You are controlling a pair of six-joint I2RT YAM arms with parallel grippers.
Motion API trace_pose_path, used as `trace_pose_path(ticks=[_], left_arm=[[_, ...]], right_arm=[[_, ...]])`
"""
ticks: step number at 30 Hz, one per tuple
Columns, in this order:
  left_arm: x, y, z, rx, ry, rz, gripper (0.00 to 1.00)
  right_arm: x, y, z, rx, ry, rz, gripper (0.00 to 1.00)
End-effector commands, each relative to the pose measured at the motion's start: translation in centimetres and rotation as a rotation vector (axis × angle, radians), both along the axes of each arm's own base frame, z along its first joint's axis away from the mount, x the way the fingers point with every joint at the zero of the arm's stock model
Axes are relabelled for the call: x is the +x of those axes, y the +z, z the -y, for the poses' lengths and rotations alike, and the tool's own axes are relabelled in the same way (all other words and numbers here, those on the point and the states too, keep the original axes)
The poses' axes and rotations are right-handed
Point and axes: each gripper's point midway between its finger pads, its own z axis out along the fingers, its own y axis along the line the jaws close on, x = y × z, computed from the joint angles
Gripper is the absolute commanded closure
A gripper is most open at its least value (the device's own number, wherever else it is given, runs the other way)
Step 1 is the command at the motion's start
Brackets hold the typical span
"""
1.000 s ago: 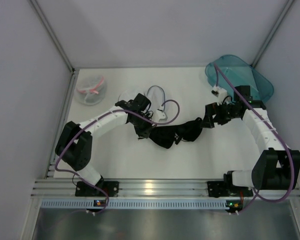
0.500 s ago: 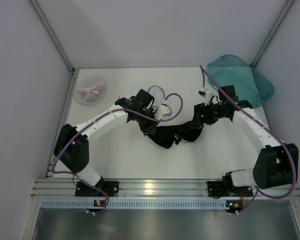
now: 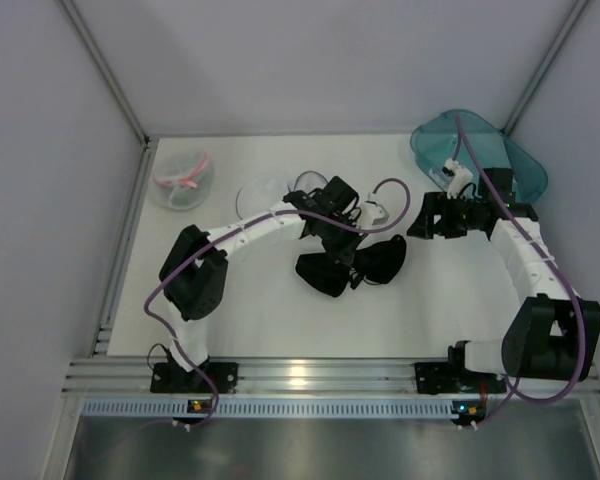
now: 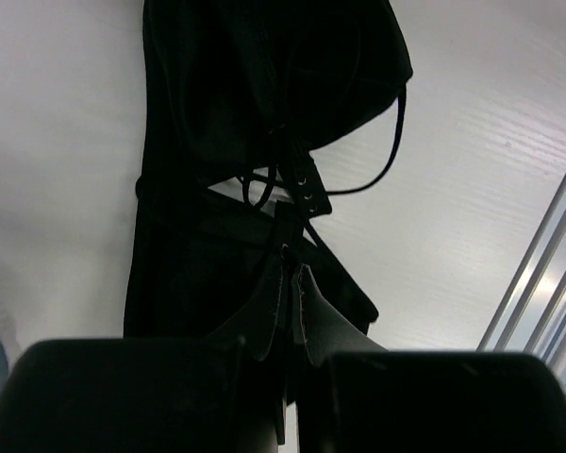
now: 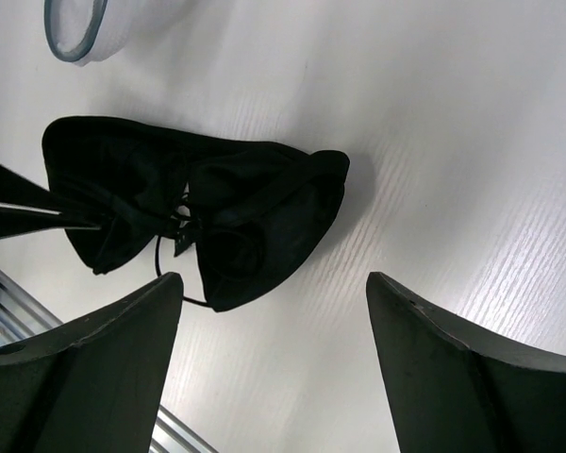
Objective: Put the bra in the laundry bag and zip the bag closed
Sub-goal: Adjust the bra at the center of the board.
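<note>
The bra (image 3: 358, 266) is a small black bundle of matte fabric. Its two rounded padded cups are bunched together, and thin straps loop out between them. A short hook tab shows among the straps in the left wrist view (image 4: 264, 94). The bra lies on the white counter (image 3: 280, 310) just nearer the arms than the laundry bag (image 3: 258, 195) and a little to that bag's right, close to it but apart from it.

The left end effector (image 3: 347, 240) is fully closed but empty, above the bra. The right end effector (image 3: 421, 222) is farther right of the laundry bag, beyond the bra. Its fingers are spread wide and hold nothing, and the bra is visible between them (image 5: 274, 283).

Only part of the laundry bag shows, as a pale translucent disc with a thin grey rim; the left arm crosses its right edge. In the right wrist view it is cut off at the top corner (image 5: 75, 24). Whether its zip is open cannot be made out.
</note>
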Motion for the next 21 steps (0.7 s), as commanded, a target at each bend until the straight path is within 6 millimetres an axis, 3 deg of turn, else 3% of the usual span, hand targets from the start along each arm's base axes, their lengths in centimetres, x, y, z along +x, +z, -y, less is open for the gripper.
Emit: trace_pose_path(ticks=[1,7,11,13,15,18,20,21], left_arm=[[1.3,1.8,3.5,-0.089,0.037,0.039,1.0],[1.3,0.1,7.1,-0.112,0.029,0.056,1.0],[2.1,-1.6,8.5,-0.098,0.057,0.044,0.99],[2.3,-2.6,8.7,-0.082,0.067,0.034,0.93],[2.1,-2.5,9.1,-0.092,0.059,0.021,0.78],[1.8,-1.7,8.2,-0.09,0.07,0.037,0.62],[1.9,1.8,7.4,-0.136,0.092,0.08,0.57],[1.6,3.3,7.0,-0.166,0.092,0.073,0.46]], right_arm=[[-0.1,1.4,0.2,0.004,0.024,0.057,0.2],[-0.2,0.4,0.7,-0.002,0.005,0.031,0.2],[-0.2,-0.3,0.6,0.009,0.004,0.006,0.2],[-0.1,-0.4,0.6,0.01,0.003,0.001,0.2],[-0.1,-0.5,0.6,0.013,0.004,-0.002,0.2],[-0.1,-0.2,0.5,0.016,0.011,-0.001,0.21],[0.0,0.2,0.5,0.014,0.02,0.019,0.23],[0.0,0.3,0.4,0.016,0.023,0.024,0.25]])
